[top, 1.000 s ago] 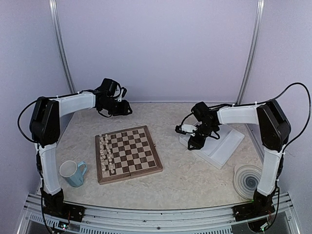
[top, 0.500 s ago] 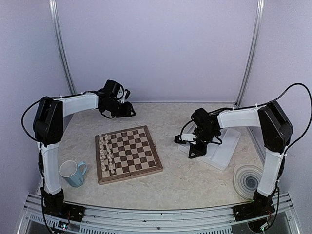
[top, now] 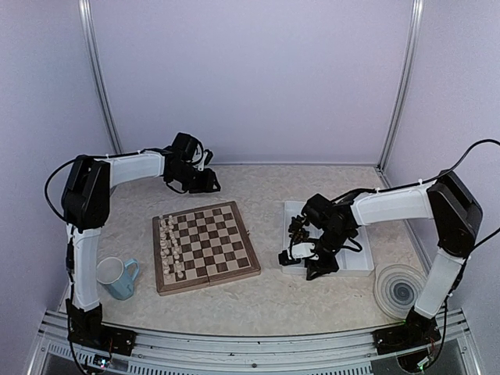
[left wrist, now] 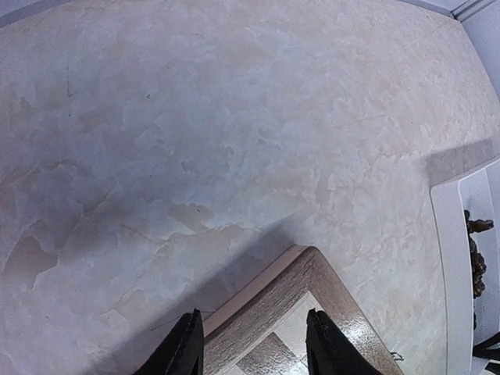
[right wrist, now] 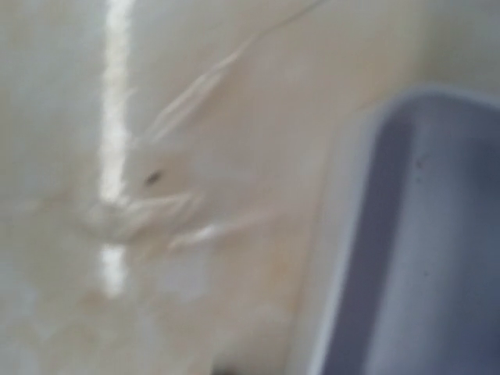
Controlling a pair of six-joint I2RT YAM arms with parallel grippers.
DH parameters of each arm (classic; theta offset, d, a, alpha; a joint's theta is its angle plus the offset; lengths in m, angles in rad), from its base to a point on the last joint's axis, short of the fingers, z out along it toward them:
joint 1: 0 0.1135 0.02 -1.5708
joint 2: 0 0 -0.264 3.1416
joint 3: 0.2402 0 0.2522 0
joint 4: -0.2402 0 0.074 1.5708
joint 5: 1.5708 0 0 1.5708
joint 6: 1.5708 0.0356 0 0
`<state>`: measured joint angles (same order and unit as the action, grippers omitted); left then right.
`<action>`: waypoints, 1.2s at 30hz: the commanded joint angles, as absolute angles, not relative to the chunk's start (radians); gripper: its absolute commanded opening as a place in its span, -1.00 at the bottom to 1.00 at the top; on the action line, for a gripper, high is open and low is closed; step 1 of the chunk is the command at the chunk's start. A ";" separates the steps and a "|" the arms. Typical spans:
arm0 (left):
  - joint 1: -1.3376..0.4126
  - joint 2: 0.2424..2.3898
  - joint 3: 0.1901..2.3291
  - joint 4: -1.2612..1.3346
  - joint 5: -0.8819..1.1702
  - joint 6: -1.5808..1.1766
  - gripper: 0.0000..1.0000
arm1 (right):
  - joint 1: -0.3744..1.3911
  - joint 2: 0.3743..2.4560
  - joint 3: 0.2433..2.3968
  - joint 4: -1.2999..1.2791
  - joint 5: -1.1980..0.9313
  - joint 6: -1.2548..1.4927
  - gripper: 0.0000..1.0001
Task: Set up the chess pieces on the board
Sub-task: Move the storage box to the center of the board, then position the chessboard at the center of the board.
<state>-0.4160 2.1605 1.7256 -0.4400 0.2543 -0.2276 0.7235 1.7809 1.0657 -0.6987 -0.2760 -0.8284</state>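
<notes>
one pale blue mug (top: pixel 116 278) sits by the near left corner of the tabletop (top: pixel 297 306). just right of it lies the board (top: pixel 220 234). cream pieces (top: pixel 170 248) fill the two files along its left edge, and the rest of its squares are bare.

my left gripper (left wrist: pixel 254 316) hangs over the board's far edge. it has drifted a little to the right over the last second. its jaws stand moderately apart and hold nothing.

further right, the white tray (top: pixel 291 207) has changed most. a second ago it lay skewed toward the far right; now it sits squared up and closer to the board. the dark pieces (left wrist: pixel 474 254) are still heaped inside it along its left wall, and none is on the board yet.

my right gripper (top: pixel 301 256) has swung down to the tray's near left corner. whether it is shut on anything i cannot tell: my wrist view is a blur of tabletop and tray rim.

a round dish (top: pixel 398 287) lies by the near right corner.

i judge the tray shift a help, since it shortens the carry to the board. placing the dark pieces has not begun.
</notes>
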 commanded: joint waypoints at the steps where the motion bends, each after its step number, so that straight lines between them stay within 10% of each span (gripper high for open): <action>1: -0.412 2.213 1.748 -0.467 0.235 -0.245 -0.08 | 0.733 1.729 1.008 -0.807 -0.274 -0.914 -0.57; 15: -0.388 2.252 1.703 -0.563 0.225 -0.219 -0.17 | 0.723 1.600 1.146 -0.891 -0.471 -0.901 0.06; 36: -0.552 2.119 1.431 -0.512 0.314 -0.182 -0.30 | 0.387 1.693 1.366 -0.780 -0.802 -0.752 -0.02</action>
